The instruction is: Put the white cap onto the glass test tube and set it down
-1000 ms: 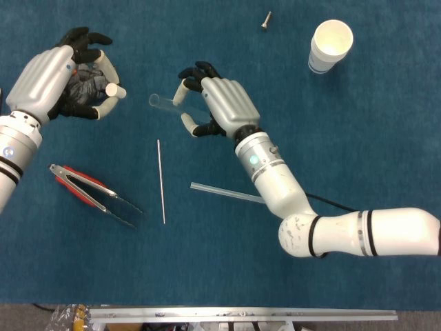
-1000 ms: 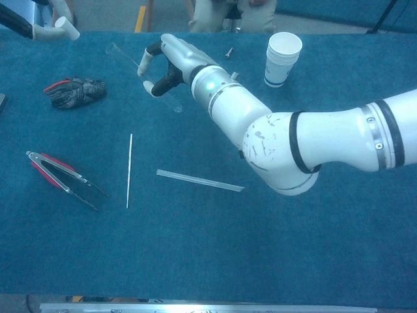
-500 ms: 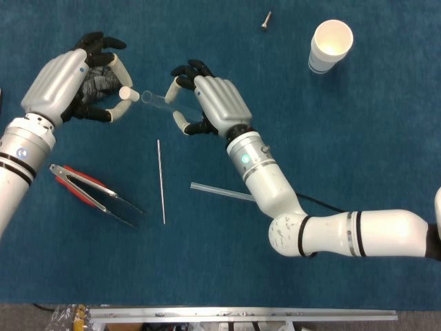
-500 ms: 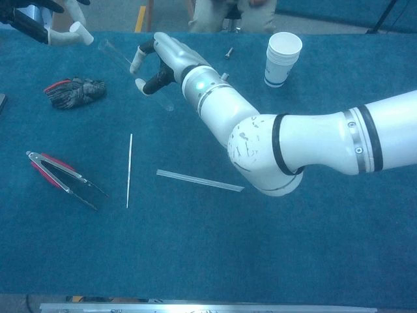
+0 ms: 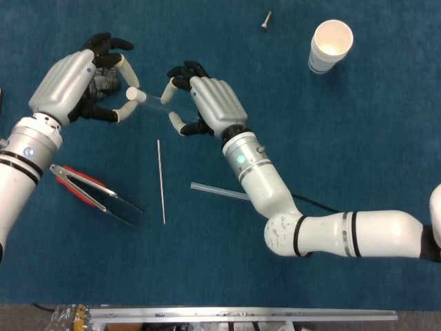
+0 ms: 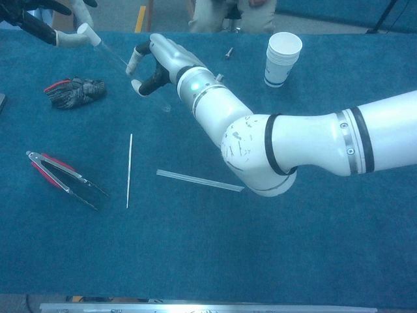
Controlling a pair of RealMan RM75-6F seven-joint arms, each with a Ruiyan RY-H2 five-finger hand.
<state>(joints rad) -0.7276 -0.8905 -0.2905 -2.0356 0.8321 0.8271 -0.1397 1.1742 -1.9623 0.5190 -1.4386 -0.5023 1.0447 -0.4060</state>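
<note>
My left hand [image 5: 79, 83] pinches the small white cap [image 5: 132, 94] between thumb and finger. The cap meets the open end of the clear glass test tube [image 5: 155, 102], which my right hand [image 5: 210, 105] grips above the blue table. In the chest view the tube [image 6: 117, 60] slants from the cap [image 6: 85, 30] at upper left down into my right hand [image 6: 159, 62]; my left hand [image 6: 45, 23] shows only partly at the frame's top left corner. Whether the cap is seated on the tube I cannot tell.
A black and red glove [image 6: 75, 91] lies under my left hand. Red-handled tongs [image 5: 93, 195], a thin rod [image 5: 160, 181] and a clear strip [image 5: 219, 192] lie on the table's middle. A white paper cup stack [image 5: 330, 45] and a bolt [image 5: 266, 20] stand at the far right.
Both hands have closed in on each other. The cap, apart from the tube a second ago, now touches the tube's open end.
</note>
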